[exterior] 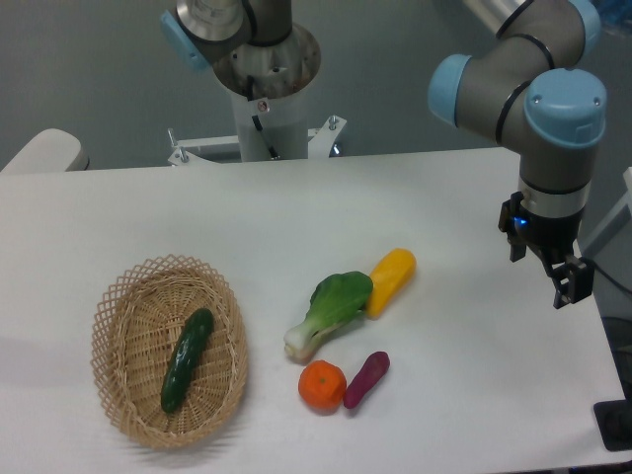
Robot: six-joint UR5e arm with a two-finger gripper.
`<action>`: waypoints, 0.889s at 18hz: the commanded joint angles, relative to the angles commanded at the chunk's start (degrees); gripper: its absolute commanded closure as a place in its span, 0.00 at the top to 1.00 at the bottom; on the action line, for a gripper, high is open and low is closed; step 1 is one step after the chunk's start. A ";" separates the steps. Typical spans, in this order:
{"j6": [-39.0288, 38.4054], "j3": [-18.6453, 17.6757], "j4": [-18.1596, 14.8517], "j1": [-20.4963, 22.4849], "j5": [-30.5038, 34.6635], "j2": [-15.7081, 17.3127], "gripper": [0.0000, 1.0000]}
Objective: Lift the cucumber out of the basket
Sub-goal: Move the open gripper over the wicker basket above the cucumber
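Nothing yet was done — the cucumber (187, 359) lay in the basket (117, 296), the gripper (545, 265) hung far off, jaws apart and empty

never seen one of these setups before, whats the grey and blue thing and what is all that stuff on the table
The grey and blue thing is a robot arm, seen by one fixed camera looking down at a white table. At its end is a two-finger gripper, which hangs over the table's right side, far from the food and holding nothing; whether its fingers are open is hard to tell. On the left an oval wicker basket holds a dark green cucumber, the only thing in it. In the middle lie a bok choy, a yellow pepper, an orange and a purple sweet potato.
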 joint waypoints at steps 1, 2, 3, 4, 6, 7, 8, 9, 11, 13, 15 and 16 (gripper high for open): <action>0.09 -0.09 0.26 0.00 0.00 0.00 1.00; 0.09 -0.26 0.26 -0.44 0.09 0.00 1.00; -0.09 -0.18 -0.09 -0.96 0.17 0.00 1.00; -0.17 -0.44 0.00 -1.14 0.18 0.00 1.00; -0.52 -0.53 0.09 -2.28 0.26 0.17 1.00; -1.22 -0.79 0.00 -3.07 0.26 0.35 1.00; -2.45 -1.49 0.00 -3.77 0.35 0.96 1.00; -4.20 -1.84 -0.09 -4.21 0.79 1.58 1.00; -8.07 -2.11 -0.09 -7.01 3.50 1.76 1.00; -13.50 -3.33 -0.18 -10.27 6.06 2.11 1.00; -22.45 -5.53 -0.09 -12.82 6.41 2.81 1.00; -28.07 -6.41 -0.09 -14.66 6.42 2.99 1.00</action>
